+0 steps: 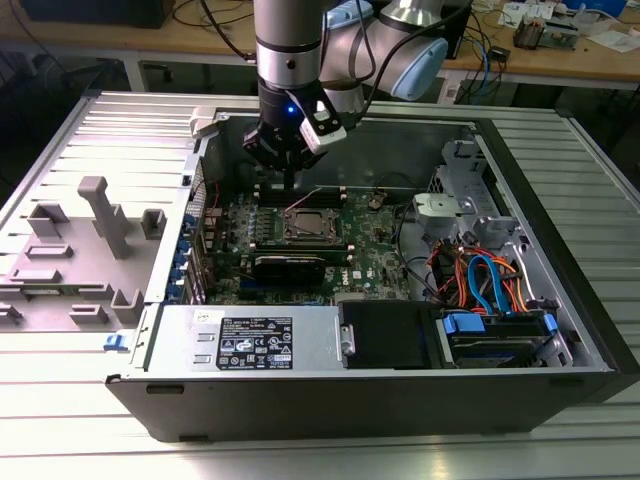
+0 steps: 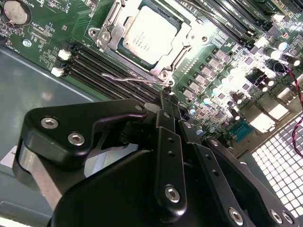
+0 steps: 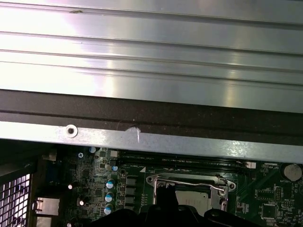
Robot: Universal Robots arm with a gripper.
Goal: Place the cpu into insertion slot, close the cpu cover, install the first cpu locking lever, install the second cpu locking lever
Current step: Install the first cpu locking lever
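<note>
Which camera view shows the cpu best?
The second wrist view: the cpu lies in full sight, its silvery top framed by the cpu cover. In the exterior view it is a tiny grey square below the gripper. In the first wrist view dark gripper parts hide much of it.

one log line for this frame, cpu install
cpu: seated in insertion slot | cpu cover: closed | tool: beside slot | one locking lever: raised
</note>
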